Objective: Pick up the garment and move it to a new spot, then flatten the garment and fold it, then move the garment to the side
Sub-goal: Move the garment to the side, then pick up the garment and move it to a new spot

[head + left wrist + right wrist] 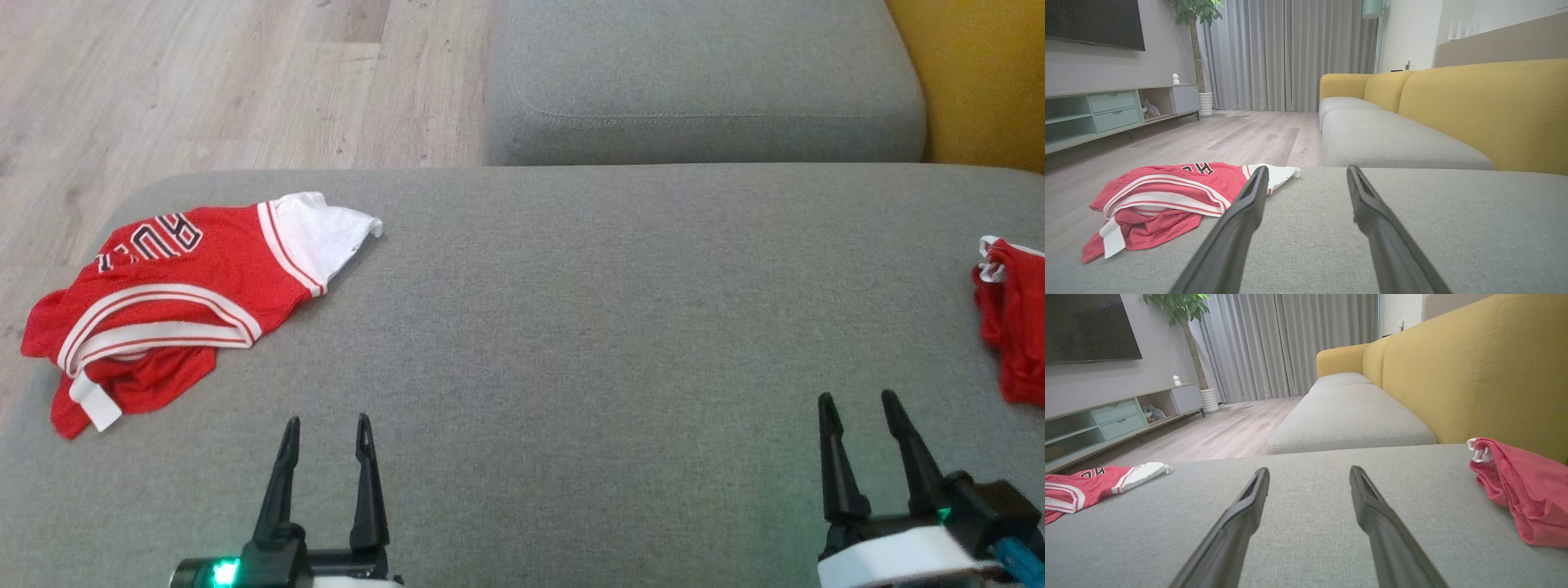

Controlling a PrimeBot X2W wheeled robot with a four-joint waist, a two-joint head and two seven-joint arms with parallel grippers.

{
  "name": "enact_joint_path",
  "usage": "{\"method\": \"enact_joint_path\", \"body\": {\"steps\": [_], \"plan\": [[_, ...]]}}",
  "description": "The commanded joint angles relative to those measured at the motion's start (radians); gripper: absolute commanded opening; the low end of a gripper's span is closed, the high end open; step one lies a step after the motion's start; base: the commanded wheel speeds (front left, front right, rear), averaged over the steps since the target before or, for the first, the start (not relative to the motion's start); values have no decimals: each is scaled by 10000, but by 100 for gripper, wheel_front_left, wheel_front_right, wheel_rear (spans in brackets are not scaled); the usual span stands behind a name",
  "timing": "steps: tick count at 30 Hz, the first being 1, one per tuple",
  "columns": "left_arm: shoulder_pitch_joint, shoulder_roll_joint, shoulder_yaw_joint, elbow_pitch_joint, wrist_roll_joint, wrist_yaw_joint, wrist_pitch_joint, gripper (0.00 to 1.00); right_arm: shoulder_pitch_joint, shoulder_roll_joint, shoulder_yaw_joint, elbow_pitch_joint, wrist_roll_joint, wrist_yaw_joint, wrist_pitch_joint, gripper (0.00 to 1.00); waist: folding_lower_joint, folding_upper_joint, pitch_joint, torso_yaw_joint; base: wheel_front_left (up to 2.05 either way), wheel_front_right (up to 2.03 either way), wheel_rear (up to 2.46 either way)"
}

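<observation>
I see the crumpled, white-banded red mesh jersey (pixel 163 286) at the woven grey cushion's (pixel 571 327) left edge. My left gripper (pixel 327 420) and right gripper (pixel 857 396) are spread and empty. Another rumpled red garment (pixel 1012 327) lies at its right edge.

My dark fingers (pixel 369 490) look like smooth, matt plastic above the grey cushion (pixel 571 327), whose cloth is coarse-woven and dull, while at the cushion's left end the red jersey (pixel 188 278) is thin mesh-like fabric, and beyond the cushion the floor (pixel 204 82) is pale grained wood.
</observation>
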Motion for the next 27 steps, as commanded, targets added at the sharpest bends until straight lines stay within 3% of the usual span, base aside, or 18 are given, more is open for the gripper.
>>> {"method": "enact_joint_path", "body": {"steps": [1, 19, 27], "plan": [[-185, -18, 386, -355, 119, -82, -51, 100, -118, -6, 179, -344, -140, -7, -109, 100, 3, -1, -74, -29, 0, 0, 0], [-79, -18, 519, -145, 290, -316, -51, 100, 76, 154, 199, -229, -218, -7, -110, 100, 3, -1, -270, 58, 0, 0, 0], [-192, -18, 423, -156, 442, -375, -51, 100, 343, 194, 137, -366, -269, -7, -110, 100, 3, -1, -346, 1431, 0, 0, 0]]}}
